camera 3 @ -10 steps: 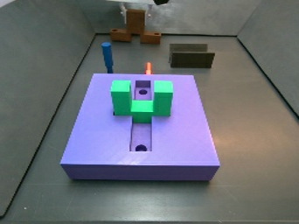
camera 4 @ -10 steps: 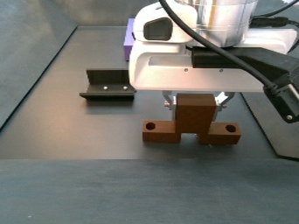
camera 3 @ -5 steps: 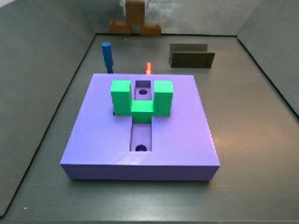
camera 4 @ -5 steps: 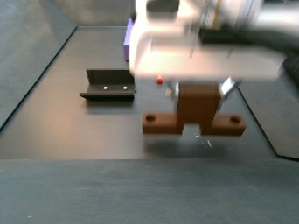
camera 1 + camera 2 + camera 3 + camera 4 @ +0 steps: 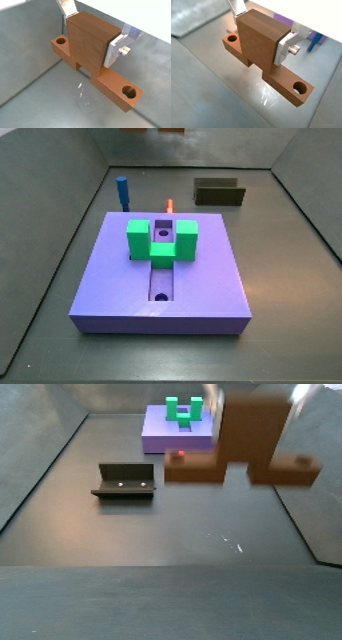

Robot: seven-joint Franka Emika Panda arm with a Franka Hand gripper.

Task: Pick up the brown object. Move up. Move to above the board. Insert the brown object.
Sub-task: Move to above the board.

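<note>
Two silver fingers [image 5: 119, 49] clamped flat on the sides of the brown object [image 5: 90, 45] in both wrist views [image 5: 261, 42], so jaws closed on it, nothing else between them. Gripper [image 5: 93, 35] sitting up high over the grey floor [image 5: 160, 534], piece hanging from it, crossbar with its two end holes lowest, clear of the floor with a faint reflection underneath. Blurry in a side view [image 5: 247, 444], but clearly lifted off the floor, well short of the board.

Near the gripper's side of the floor, the dark L-shaped fixture [image 5: 124, 481], standing on its own, apart from everything. Further on, the board [image 5: 163, 268], big lavender slab lying flat in the middle of the floor, groove running lengthwise, small hole near one end. Green U-shaped block [image 5: 163, 239] sitting on top of the board, straddling the groove. Past the board's far edge in that view, a blue peg [image 5: 122, 193] upright near the left wall, a thin red-orange peg [image 5: 170, 204] just beside the board's edge, and the dark olive block [image 5: 219, 192] off toward the right. Only a sliver of the brown object at the very top edge there [image 5: 152, 131], gripper itself out of shot.
</note>
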